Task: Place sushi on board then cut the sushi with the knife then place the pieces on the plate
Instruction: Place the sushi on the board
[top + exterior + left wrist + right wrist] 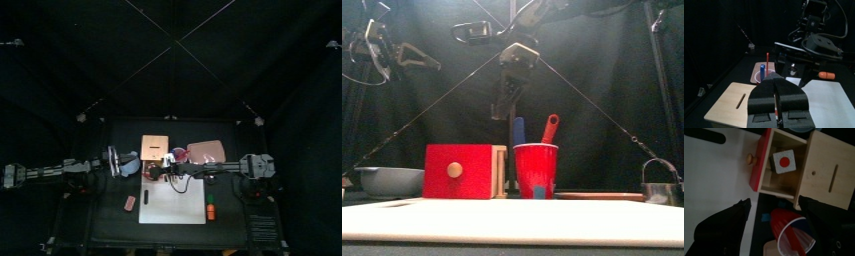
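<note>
Hovering over the wooden box's [827,168] open drawer [759,163] toward the desk's [110,225] back edge, the right gripper [774,201] has its fingers [727,225] spread and empty above the sushi [784,161] inside. A skewed descent could strike the drawer wall or topple the neighbouring red cup [787,228]. The left gripper [775,102] hovers beside the box, fingers pressed together.

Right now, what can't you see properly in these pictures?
- Drawer of the wooden box: only the right wrist view looks inside. A white square with a red dot lies there, and it is a sushi roll.
- Orange toy beside the white board: too small in the top view to name.
- Pink thing beside the board: too small to name.
- Sushi roll: only the right wrist view shows one.
</note>
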### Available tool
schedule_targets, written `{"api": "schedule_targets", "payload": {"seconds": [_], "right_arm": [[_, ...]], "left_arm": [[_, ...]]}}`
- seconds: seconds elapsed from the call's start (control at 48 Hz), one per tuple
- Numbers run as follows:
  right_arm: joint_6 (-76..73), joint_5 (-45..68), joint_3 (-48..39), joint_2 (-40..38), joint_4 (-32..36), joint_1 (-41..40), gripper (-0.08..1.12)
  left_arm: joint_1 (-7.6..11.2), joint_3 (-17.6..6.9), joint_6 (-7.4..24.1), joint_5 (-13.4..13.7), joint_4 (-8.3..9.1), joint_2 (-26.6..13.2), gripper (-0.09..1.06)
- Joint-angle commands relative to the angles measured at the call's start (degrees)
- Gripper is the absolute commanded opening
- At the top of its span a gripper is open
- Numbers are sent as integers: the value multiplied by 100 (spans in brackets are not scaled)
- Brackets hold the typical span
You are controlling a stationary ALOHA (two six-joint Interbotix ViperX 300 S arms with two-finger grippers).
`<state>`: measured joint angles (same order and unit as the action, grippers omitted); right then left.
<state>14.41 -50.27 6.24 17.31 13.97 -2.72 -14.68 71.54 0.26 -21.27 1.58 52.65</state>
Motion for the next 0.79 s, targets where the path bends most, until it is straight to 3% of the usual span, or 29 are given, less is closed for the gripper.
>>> {"api": "schedule_targets", "payload": {"seconds": [0.021, 0.208, 0.521, 0.792], "right_arm": [[167, 62, 413, 35, -167, -123, 103], [519, -26, 765, 369, -492, -308, 103], [554, -132, 1090, 677, -466, -466, 100], [914, -132, 1116, 800, -519, -439, 82]], "left_arm": [[-35, 9, -9, 0, -62, 185, 4], [-88, 79, -9, 9, -123, 246, 4], [-141, 105, 0, 9, -123, 246, 4], [-211, 132, -9, 9, -123, 255, 4]]}}
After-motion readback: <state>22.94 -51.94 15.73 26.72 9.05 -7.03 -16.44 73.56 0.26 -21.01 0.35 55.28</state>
